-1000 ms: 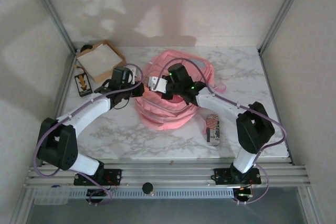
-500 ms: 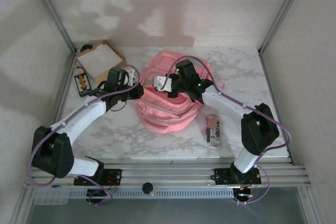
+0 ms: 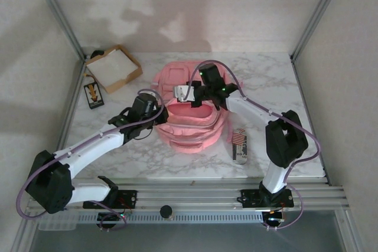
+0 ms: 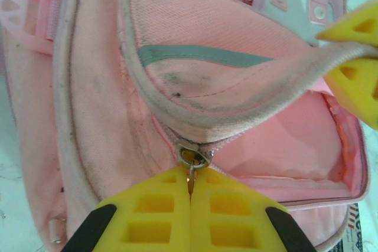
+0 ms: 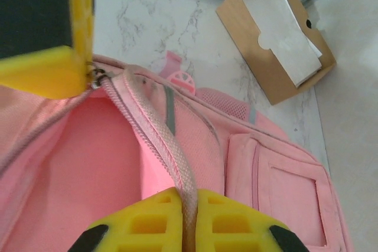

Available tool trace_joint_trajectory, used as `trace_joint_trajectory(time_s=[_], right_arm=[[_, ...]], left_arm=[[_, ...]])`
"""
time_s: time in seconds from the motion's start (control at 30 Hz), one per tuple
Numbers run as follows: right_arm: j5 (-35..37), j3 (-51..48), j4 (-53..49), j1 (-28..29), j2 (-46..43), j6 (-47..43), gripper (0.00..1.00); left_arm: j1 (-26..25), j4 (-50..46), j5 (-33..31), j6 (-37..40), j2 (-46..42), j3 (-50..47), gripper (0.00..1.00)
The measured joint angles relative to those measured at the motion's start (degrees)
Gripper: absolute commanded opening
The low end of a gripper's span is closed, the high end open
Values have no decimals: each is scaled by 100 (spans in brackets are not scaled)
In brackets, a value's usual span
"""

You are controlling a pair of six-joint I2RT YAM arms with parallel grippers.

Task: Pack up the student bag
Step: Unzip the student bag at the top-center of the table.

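At the centre of the marble table [image 3: 266, 81], seen from above, the student bag [image 3: 192, 134] lies unzipped between both arms. Left wrist: the left gripper [image 4: 190, 190] pinches the zip pull [image 4: 193, 159]. Right wrist: the right gripper [image 5: 188, 213] clamps the opening's rim [image 5: 156, 137].

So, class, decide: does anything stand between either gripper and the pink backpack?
Nothing visible does. The left gripper is shut on the zipper pull of the student bag, and the right gripper is shut on the piped edge of its open pocket.
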Motion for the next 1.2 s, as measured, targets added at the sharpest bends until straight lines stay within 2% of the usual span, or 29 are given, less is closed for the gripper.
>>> trace_joint_trajectory(time_s=[0.1, 0.17, 0.2, 0.27, 0.33, 0.43, 0.67, 0.83, 0.87, 0.93, 1.0, 1.07, 1.2], right_arm=[[4, -422, 118, 0, -328, 35, 25], [199, -765, 260, -22, -564, 118, 35], [306, -986, 369, -55, -699, 205, 44], [474, -1311, 496, -81, -920, 439, 68], [623, -1467, 503, -79, -1075, 809, 86], [778, -1484, 555, -87, -1340, 1733, 98], [1488, -1856, 693, -428, -2924, 4572, 99], [2243, -1694, -212, -1163, -3495, 6725, 99], [2365, -1596, -533, -1342, -3469, 7143, 99], [2540, -1460, -1134, -1661, -3353, 7855, 99], [2793, -1425, -1847, -1893, -3167, 8513, 99], [3001, -1462, -2494, -1939, -2983, 9029, 99], [3169, -1932, -3392, -1932, -2957, 9840, 99]], left_arm=[[103, -87, -55, -37, 133, 92, 0], [133, -103, -24, -46, 179, 63, 0], [125, -74, 44, -66, 197, 17, 0], [52, 37, 140, -125, 221, -74, 0], [-44, 118, 168, -181, 289, -116, 0], [-140, 214, 238, -282, 431, -120, 0], [-675, 595, 293, -568, 929, -31, 0], [-1239, 809, 295, -785, 1464, 378, 0], [-1340, 831, 293, -796, 1569, 481, 8], [-1464, 833, 286, -776, 1685, 638, 34], [-1530, 774, 291, -691, 1696, 743, 45], [-1528, 695, 295, -553, 1637, 791, 51], [-1513, 442, 326, -310, 1244, 745, 53]])
